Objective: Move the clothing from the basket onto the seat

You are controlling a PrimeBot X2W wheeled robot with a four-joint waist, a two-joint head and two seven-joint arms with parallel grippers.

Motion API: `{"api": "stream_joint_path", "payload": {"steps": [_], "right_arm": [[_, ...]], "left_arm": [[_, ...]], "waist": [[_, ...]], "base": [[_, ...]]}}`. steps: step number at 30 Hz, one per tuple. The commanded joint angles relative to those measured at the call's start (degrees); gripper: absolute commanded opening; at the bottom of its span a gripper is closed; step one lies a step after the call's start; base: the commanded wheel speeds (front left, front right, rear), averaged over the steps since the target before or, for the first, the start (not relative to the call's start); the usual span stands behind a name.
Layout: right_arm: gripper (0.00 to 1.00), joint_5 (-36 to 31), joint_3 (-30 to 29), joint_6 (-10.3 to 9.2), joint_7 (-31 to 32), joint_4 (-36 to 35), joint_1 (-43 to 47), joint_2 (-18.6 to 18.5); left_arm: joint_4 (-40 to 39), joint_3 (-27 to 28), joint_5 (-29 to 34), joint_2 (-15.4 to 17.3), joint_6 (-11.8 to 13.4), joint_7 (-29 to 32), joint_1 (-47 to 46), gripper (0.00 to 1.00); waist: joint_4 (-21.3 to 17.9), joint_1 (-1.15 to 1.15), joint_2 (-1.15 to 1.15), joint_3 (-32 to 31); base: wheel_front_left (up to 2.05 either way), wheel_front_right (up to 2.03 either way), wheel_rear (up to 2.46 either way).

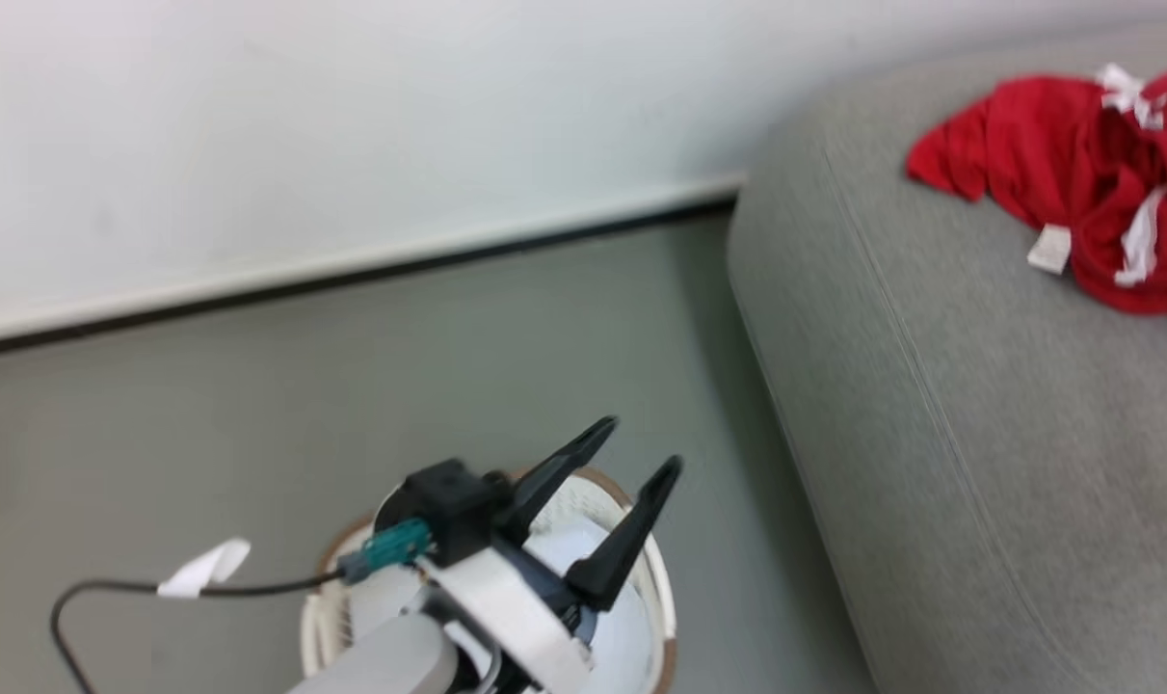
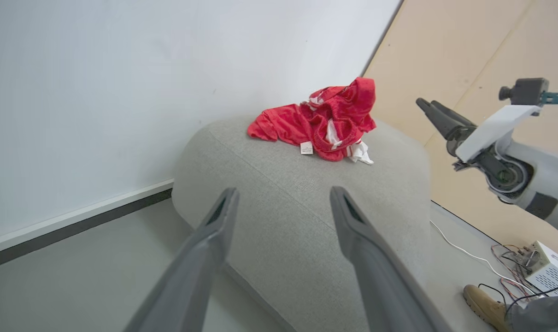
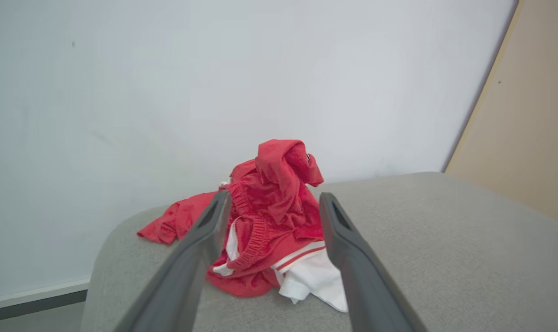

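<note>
From the head camera: finds the red jersey [image 1: 1074, 183] crumpled on the grey seat [image 1: 978, 434], white label tag [image 1: 1050, 249] at its near edge, well apart from the laundry basket [image 1: 658, 578] on the floor. Catches the left tool [image 1: 641, 445] above the basket, fingers spread, holding nothing. Looks as though the move itself is done; seems to leave only backing the arms away.

From the left wrist: looks past the left tool [image 2: 283, 191], spread and empty, along the seat [image 2: 297, 198] to the jersey [image 2: 325, 122] heaped toward the far end. Adds beyond the head camera's account the right tool [image 2: 425, 102] raised beside the seat, clear of the cloth, plus a boot [image 2: 484, 299] and a wired box [image 2: 553, 272] on the floor.

From the right wrist: frames the jersey [image 3: 279, 203] between the fingers of the right tool [image 3: 274, 196], parted and gripping nothing. Brings out white fabric [image 3: 315, 279] at the near hem; cannot tell whether part of the jersey.
</note>
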Motion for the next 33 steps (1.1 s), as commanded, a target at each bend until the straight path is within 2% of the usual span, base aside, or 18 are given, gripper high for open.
{"api": "stream_joint_path", "payload": {"steps": [1,6,10,20,24,33], "right_arm": [[1.0,1.08,1.31,-0.13,-0.17,-2.25,3.19,0.89],[1.0,1.15,5.19,-0.14,-0.19,-10.65,11.67,2.83],[1.0,0.54,7.0,-0.14,-0.19,-14.64,16.96,4.86],[1.0,-1.23,10.61,-0.14,-0.19,-17.07,26.05,9.87],[1.0,-2.58,12.1,-0.14,-0.19,-16.44,27.75,10.7],[1.0,-3.7,12.74,-0.13,-0.19,-15.65,31.84,11.93]], "left_arm": [[0.88,0.51,-0.64,0.17,0.3,-0.69,2.05,1.0],[3.51,3.13,-1.63,-0.01,1.74,-1.54,6.63,1.0],[5.11,5.37,-0.78,-0.58,2.93,-1.74,10.2,1.0],[4.21,17.21,7.84,-2.15,4.57,-1.71,20.63,1.0],[4.71,20.98,11.08,-3.03,4.03,-1.72,23.59,1.0],[7.52,30.86,17.98,-7.34,-0.49,-1.73,29.73,1.0]], "waist": [[3.86,0.02,0.0,-4.57],[7.46,0.02,0.0,-8.24],[10.81,0.02,0.0,-11.04],[17.93,0.02,0.0,-15.44],[18.59,0.02,0.0,-15.88],[18.27,0.02,0.0,-17.65]], "base": [[0.0,0.0,0.0],[0.0,0.0,0.0],[0.0,0.0,0.0],[0.0,0.0,0.0],[0.0,0.0,0.0],[0.0,0.0,0.0]]}}
